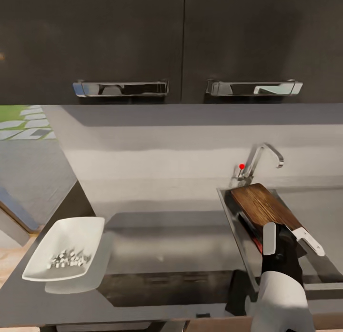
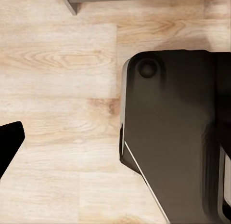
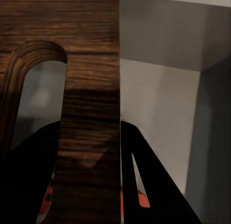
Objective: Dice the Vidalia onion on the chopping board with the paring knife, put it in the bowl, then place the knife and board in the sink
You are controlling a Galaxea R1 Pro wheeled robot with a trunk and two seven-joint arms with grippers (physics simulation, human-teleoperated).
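Observation:
The dark brown chopping board [image 1: 259, 206] leans tilted in the sink [image 1: 227, 203] at the right of the steel countertop [image 1: 181, 246]. My right gripper [image 1: 289, 240] is shut on the board's near end. In the right wrist view its fingers [image 3: 144, 180] straddle the strip beside the slot handle [image 3: 41, 89] of the board [image 3: 86, 50]. A red-orange bit of something else shows under the board, also in the wrist view [image 3: 140, 200]. The white bowl [image 1: 71, 232] at the left holds whitish diced onion [image 1: 69, 259]. One dark fingertip [image 2: 9, 142] of the left gripper hangs over the floor.
The chrome tap [image 1: 262, 158] with its red knob [image 1: 241, 166] stands behind the sink. Dark wall cabinets with bar handles [image 1: 121, 88] hang above the counter. The left wrist view looks down at a pale wooden floor [image 2: 57, 65] and the robot's dark base [image 2: 168, 127].

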